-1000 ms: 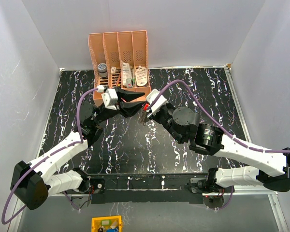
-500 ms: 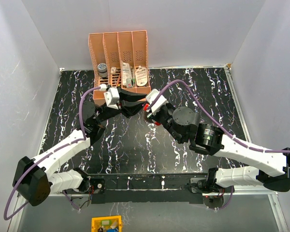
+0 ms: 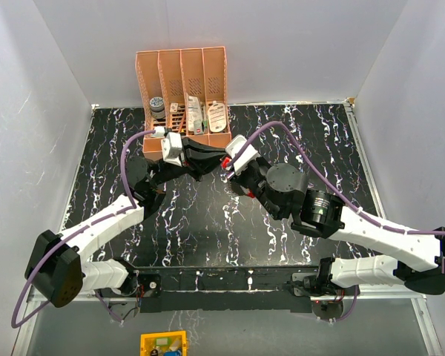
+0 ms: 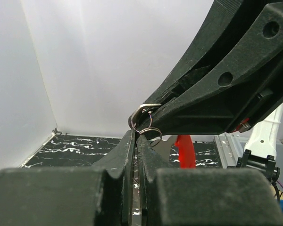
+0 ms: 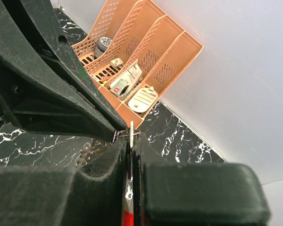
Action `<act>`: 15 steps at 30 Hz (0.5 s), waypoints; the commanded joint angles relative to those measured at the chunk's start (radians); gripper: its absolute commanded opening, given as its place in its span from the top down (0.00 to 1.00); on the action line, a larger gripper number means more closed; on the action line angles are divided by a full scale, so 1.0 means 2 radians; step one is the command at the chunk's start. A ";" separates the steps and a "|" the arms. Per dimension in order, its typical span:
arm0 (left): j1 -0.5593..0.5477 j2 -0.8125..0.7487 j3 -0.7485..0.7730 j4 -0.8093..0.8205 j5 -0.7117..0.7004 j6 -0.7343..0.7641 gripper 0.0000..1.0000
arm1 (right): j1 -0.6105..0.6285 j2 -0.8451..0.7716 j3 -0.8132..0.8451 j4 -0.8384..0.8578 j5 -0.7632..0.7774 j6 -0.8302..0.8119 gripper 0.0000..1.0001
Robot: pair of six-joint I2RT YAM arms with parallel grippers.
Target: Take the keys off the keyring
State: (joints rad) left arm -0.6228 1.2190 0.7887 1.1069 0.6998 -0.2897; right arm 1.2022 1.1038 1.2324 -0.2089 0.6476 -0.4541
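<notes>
My two grippers meet above the middle back of the black marbled table (image 3: 133, 245). The keys (image 3: 226, 160) show below them as a grey piece with a red part. My left gripper (image 3: 210, 156) is shut on the thin wire keyring (image 4: 145, 123), which sits at its fingertips (image 4: 132, 141). My right gripper (image 3: 230, 165) is shut on a flat silvery key (image 5: 131, 131) seen edge-on, with the red part (image 5: 127, 217) down between its fingers. In the left wrist view a silvery key (image 4: 166, 147) and the red part (image 4: 185, 151) hang below the right gripper's black fingers (image 4: 217, 94).
An orange slotted desk organizer (image 3: 182, 81) stands at the back, just behind the grippers, holding small items and a pale oval tag (image 3: 216, 114). White walls close in three sides. Purple cables (image 3: 282, 130) loop above both arms.
The left gripper has moved slightly right, still up against the right gripper. The keys still hang visibly below the grippers.
</notes>
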 commanded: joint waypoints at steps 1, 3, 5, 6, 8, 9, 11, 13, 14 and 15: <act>-0.001 -0.014 0.011 0.046 -0.008 -0.014 1.00 | 0.003 -0.013 0.012 0.035 -0.013 0.004 1.00; -0.001 -0.018 0.011 0.046 -0.018 -0.016 1.00 | 0.003 -0.013 0.012 0.035 -0.012 0.004 1.00; -0.001 -0.019 0.015 0.041 -0.023 -0.015 1.00 | 0.003 -0.014 0.013 0.035 -0.013 0.003 1.00; -0.001 -0.019 0.016 0.038 -0.024 -0.013 1.00 | 0.003 -0.013 0.013 0.035 -0.013 0.004 1.00; -0.001 -0.020 0.017 0.032 -0.026 -0.011 1.00 | 0.003 -0.013 0.012 0.035 -0.013 0.003 1.00; -0.001 -0.021 0.017 0.025 -0.029 -0.008 1.00 | 0.003 -0.014 0.012 0.035 -0.013 0.003 1.00; -0.001 -0.025 0.016 0.009 -0.037 0.001 1.00 | 0.003 -0.016 0.010 0.035 -0.013 0.003 1.00; -0.001 -0.028 0.018 -0.012 -0.045 0.012 1.00 | 0.003 -0.018 0.010 0.035 -0.014 0.004 1.00; -0.001 -0.030 0.018 -0.019 -0.050 0.016 1.00 | 0.003 -0.019 0.010 0.035 -0.013 0.003 1.00; -0.001 -0.032 0.018 -0.027 -0.054 0.021 1.00 | 0.003 -0.020 0.010 0.035 -0.013 0.003 1.00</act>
State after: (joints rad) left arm -0.6239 1.2007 0.7887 1.0794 0.6521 -0.2962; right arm 1.2022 1.0966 1.2324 -0.1982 0.6376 -0.4538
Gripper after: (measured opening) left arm 0.011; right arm 0.043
